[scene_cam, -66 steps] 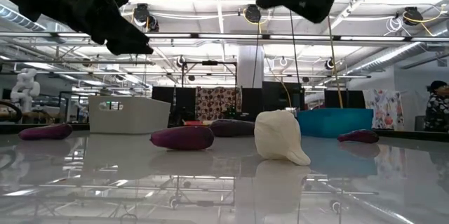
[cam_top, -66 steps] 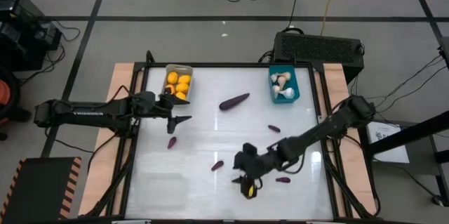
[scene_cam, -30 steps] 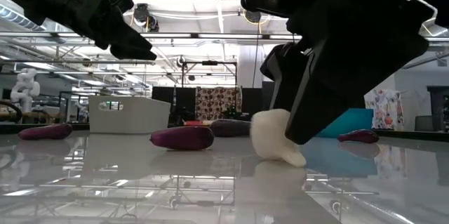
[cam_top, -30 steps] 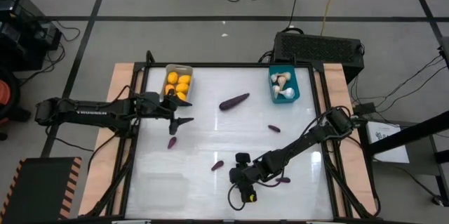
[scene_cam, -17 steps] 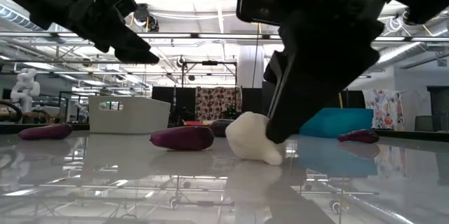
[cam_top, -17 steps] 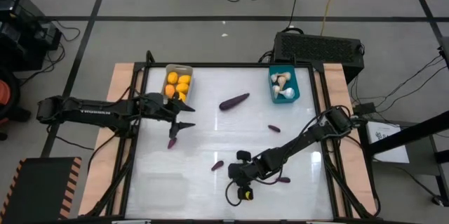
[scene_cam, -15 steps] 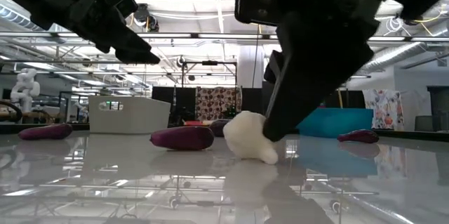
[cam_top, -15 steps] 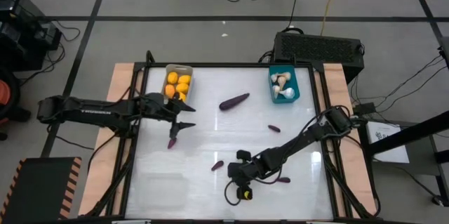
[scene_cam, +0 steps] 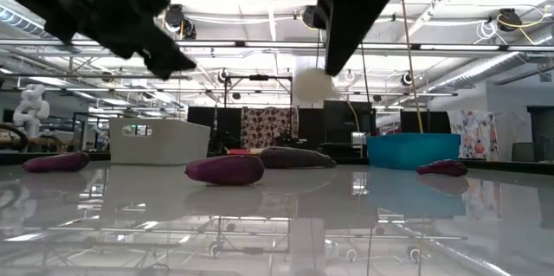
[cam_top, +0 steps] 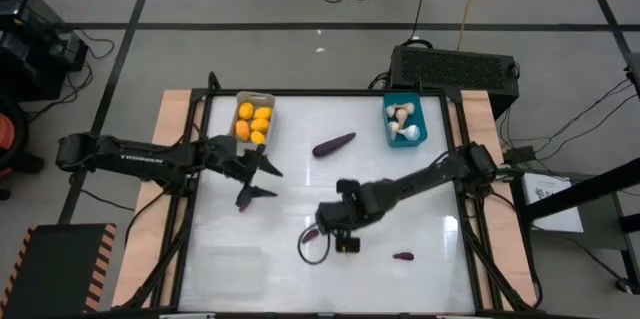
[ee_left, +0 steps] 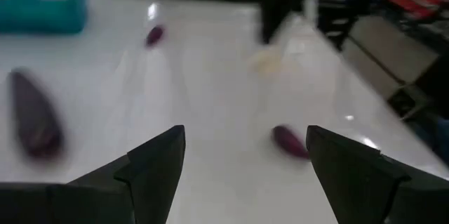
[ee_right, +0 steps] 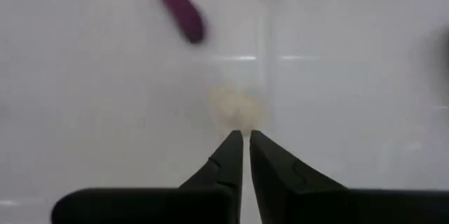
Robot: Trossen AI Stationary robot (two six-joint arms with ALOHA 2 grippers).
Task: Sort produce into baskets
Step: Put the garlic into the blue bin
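A pale garlic bulb (scene_cam: 313, 84) hangs in the air below my right gripper (scene_cam: 325, 61), which is shut on it near the table's middle (cam_top: 328, 227). My left gripper (cam_top: 268, 181) is open and hovers over a small purple piece (cam_top: 243, 202). It holds nothing. Other purple pieces lie on the table: a large one (cam_top: 334, 145) and small ones (cam_top: 390, 183), (cam_top: 403, 256), (cam_top: 310, 234). The grey basket (cam_top: 254, 117) holds orange fruits. The teal basket (cam_top: 406, 122) holds garlic bulbs. My right gripper pinches the garlic bulb's top (scene_cam: 318, 72) between its two nearly closed fingers (ee_right: 228, 155), coming from above. The bulb (ee_right: 235, 106) shows just past the fingertips. It hangs below them, lifted clear of the table.
A black box (cam_top: 455, 67) stands beyond the table's far right edge. A cable loop (cam_top: 310, 251) hangs under the right arm. The near half of the white table (cam_top: 250, 279) has free room.
My right gripper has taken hold of the garlic bulb, tipped it on the table, then lifted it clear, and has gone toward the far side. My left gripper has drifted a little toward the table's near side, still open.
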